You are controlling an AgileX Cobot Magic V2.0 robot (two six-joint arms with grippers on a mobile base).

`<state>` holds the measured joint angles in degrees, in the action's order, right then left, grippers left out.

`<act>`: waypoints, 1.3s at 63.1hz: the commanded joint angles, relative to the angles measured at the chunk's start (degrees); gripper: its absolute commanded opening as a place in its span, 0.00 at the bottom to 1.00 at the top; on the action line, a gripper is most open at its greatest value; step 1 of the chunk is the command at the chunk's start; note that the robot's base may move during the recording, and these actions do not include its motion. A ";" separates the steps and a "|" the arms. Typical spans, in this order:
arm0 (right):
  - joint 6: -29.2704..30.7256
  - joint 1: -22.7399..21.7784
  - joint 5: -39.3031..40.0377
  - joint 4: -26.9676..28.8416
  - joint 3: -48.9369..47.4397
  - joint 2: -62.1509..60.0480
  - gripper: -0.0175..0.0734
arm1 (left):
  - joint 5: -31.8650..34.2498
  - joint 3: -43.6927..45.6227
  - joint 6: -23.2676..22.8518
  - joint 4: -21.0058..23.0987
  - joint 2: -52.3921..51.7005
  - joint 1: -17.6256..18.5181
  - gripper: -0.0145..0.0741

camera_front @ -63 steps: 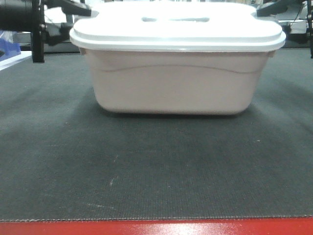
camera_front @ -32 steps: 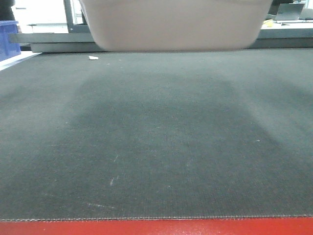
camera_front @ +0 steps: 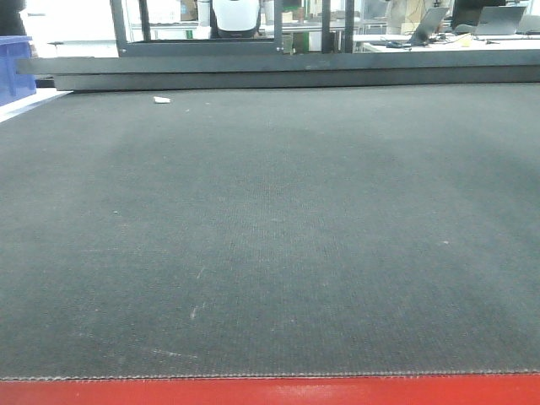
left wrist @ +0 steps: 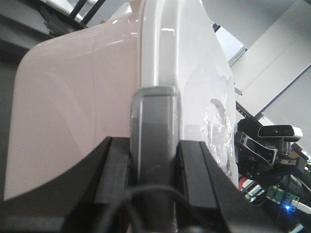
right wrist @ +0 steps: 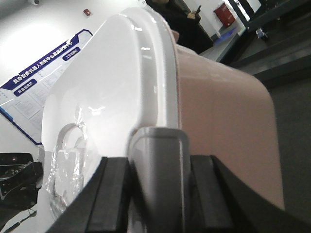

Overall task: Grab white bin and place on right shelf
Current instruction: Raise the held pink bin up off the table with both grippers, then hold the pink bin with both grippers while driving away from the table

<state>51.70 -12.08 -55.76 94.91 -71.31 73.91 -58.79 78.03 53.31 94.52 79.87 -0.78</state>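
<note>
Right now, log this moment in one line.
white bin: off mat | left tool: shut on bin | right tool: shut on bin

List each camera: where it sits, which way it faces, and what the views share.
Exterior front-facing: low at the near edge of the dark mat, looking across it into the room; no robot part shows.
Left wrist: behind the left gripper, looking at the white bin end it clamps.
Right wrist: behind the right gripper, clamping the opposite end.
Shared: both wrist views show the bin.
</note>
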 commanded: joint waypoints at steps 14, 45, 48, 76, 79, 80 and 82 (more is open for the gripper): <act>0.97 3.14 -20.67 4.09 -2.00 -6.10 0.26 | -16.55 2.00 2.24 0.46 -5.00 2.67 0.02; 0.97 3.14 -18.49 4.09 -2.00 -6.07 0.26 | -16.45 2.00 2.24 0.08 -5.00 2.67 0.02; 0.97 3.14 -18.04 4.09 -2.00 -6.07 0.26 | -16.45 2.00 2.24 0.08 -5.00 2.67 0.02; 0.97 3.14 -16.60 4.09 -2.00 -6.07 0.26 | -16.45 2.00 2.24 0.08 -5.00 2.67 0.02; 0.97 3.14 -16.60 4.09 -2.00 -6.07 0.26 | -16.45 2.00 2.24 0.08 -5.00 2.67 0.02; 0.97 3.14 -16.60 4.09 -2.00 -6.07 0.26 | -16.45 2.00 2.24 0.08 -5.00 2.67 0.02; 0.97 3.14 -16.60 4.09 -2.00 -6.07 0.26 | -16.45 2.00 2.24 0.08 -5.00 2.67 0.02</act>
<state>51.70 -11.77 -54.87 94.93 -71.26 70.47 -57.63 78.03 53.32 90.60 77.28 -1.04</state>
